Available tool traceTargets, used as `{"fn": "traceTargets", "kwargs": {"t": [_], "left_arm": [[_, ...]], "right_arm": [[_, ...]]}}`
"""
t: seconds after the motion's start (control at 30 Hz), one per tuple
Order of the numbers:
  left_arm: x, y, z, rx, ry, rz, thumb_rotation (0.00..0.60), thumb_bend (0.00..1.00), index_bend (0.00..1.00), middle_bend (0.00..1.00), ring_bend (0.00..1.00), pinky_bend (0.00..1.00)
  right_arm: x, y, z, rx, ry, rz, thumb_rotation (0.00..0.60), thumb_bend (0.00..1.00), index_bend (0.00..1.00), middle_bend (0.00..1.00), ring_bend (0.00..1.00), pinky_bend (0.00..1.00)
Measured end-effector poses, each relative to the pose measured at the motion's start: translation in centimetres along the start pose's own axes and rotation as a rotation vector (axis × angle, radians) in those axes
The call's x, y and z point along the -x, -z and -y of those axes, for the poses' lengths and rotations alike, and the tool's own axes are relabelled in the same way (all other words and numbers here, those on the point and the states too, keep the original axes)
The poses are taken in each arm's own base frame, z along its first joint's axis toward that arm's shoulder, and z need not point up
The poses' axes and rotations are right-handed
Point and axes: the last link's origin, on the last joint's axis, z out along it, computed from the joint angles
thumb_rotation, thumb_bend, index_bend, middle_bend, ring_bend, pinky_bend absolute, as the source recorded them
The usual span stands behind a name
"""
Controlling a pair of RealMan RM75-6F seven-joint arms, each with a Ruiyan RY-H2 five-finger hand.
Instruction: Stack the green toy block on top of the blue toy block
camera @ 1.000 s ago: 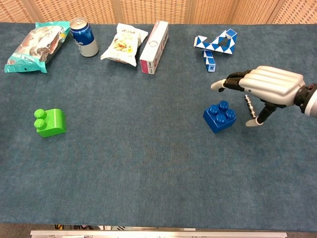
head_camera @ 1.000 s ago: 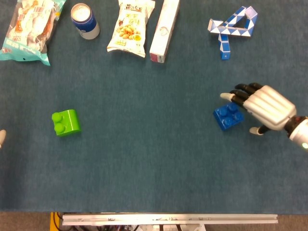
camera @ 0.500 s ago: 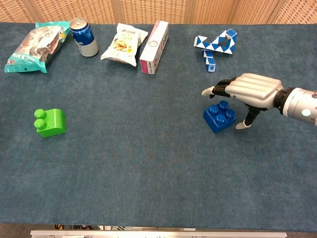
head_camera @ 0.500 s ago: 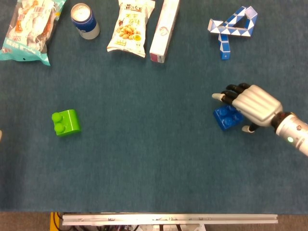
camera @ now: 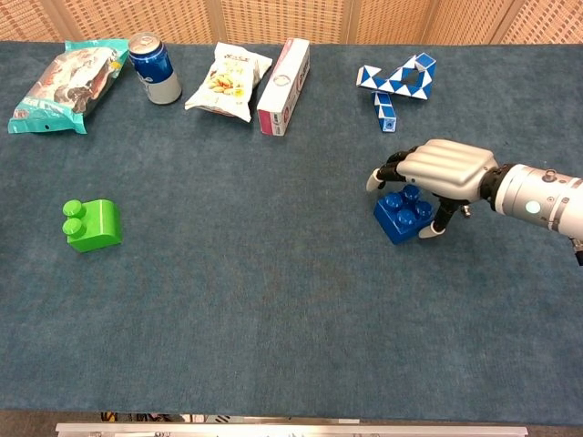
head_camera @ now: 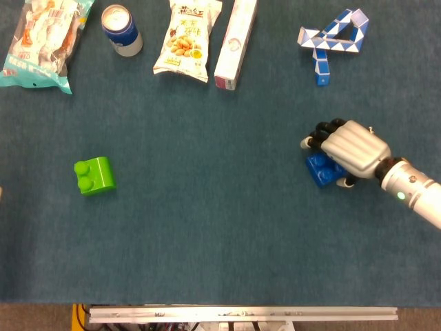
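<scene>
my right hand [camera: 435, 175] arches over the blue studded plastic toy block [camera: 402, 217] at centre right of the frame, fingers curled past its far edge, thumb by its near right corner; whether it actually grips, i cannot tell. the green studded plastic toy block [camera: 92, 224] sits at far left, well apart. my left hand is out of view.

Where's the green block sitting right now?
The green toy block lies alone on the left side of the mat in both views, below the snack bag and can, far across from the blue toy block under the right hand.
</scene>
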Motion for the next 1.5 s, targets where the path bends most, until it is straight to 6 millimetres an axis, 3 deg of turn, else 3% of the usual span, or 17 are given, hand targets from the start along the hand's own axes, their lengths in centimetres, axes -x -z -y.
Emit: {"fn": "traceTargets", "kwargs": {"t": [0.23, 0.57, 1.03, 1.5], "left_arm": [[0.0, 0.0, 0.0, 0.001, 0.003, 0.0, 0.6, 0.22, 0.35, 0.34, 0.31, 0.26], [-0.1, -0.1, -0.1, 0.012, -0.003, 0.002, 0.6, 0.22, 0.35, 0.34, 0.31, 0.26], [-0.5, -0.1, -0.6, 0.031, -0.006, -0.001, 0.6, 0.22, 0.35, 0.34, 0.31, 0.26], [-0.4, -0.1, -0.5, 0.029, -0.017, 0.003, 0.6, 0.22, 0.35, 0.34, 0.31, 0.25]], "right_arm": [[-0.2, -0.3, 0.2, -0.005, -0.013, -0.024, 0.6, 0.11, 0.36, 0.37, 0.3, 0.43], [-2.9, -1.7, 1.7, -0.055, -0.051, -0.081, 0.6, 0.11, 0.37, 0.37, 0.32, 0.45], [-7.5, -7.2, 7.2, -0.167, -0.045, -0.114, 0.6, 0.11, 0.37, 0.38, 0.33, 0.47], [-10.0, -11.5, 9.9, -0.183, 0.035, -0.115, 0.6, 0.11, 0.37, 0.38, 0.34, 0.47]]}}
